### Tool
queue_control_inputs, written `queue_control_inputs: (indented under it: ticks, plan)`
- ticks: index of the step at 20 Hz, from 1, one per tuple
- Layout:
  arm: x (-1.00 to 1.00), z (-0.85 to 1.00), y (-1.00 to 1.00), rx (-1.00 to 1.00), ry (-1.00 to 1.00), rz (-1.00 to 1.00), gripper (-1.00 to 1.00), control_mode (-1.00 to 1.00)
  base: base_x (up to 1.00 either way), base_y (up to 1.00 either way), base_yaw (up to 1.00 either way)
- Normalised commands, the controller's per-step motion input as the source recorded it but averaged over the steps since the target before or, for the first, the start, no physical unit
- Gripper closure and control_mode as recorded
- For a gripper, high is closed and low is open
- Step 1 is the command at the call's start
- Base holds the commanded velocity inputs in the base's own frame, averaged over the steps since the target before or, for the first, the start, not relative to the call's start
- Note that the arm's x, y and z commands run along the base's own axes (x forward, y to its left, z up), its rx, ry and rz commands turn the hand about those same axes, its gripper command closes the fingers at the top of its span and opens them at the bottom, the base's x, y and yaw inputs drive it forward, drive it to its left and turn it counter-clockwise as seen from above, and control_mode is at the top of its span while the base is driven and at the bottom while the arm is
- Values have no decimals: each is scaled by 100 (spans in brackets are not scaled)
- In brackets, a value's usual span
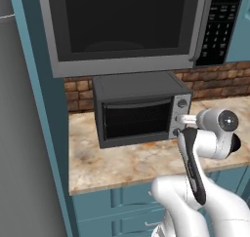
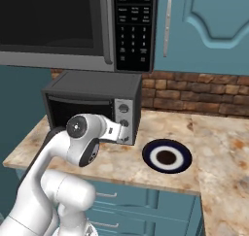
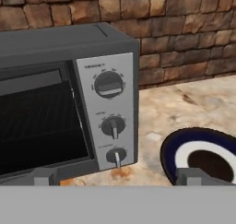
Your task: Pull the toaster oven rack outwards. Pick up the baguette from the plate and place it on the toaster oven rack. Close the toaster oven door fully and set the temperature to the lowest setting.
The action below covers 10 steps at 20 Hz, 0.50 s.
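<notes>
Before the toaster oven knobs, pincer spread wide, empty, door shut

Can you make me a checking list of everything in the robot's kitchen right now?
Surface: marbled stone counter, bare in front of the oven.
Job's things: toaster oven with its toaster oven door shut; baguette not seen on the plate.
Clutter: nothing seen.
Hand: hand points at the three knobs, fingertips spread apart, holding nothing.
Cables: nothing seen.
Surroundings: microwave above, brick wall behind, blue cabinets.
</notes>
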Motion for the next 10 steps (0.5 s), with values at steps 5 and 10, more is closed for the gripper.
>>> queue_control_inputs:
  ticks: [5, 10]
  plan:
    - [4, -3, 0, -2, 0, 0, -100, -100, 0, 0, 0]
    - [2, 0, 0, 0, -2, 0, -100, -100, 0, 0, 0]
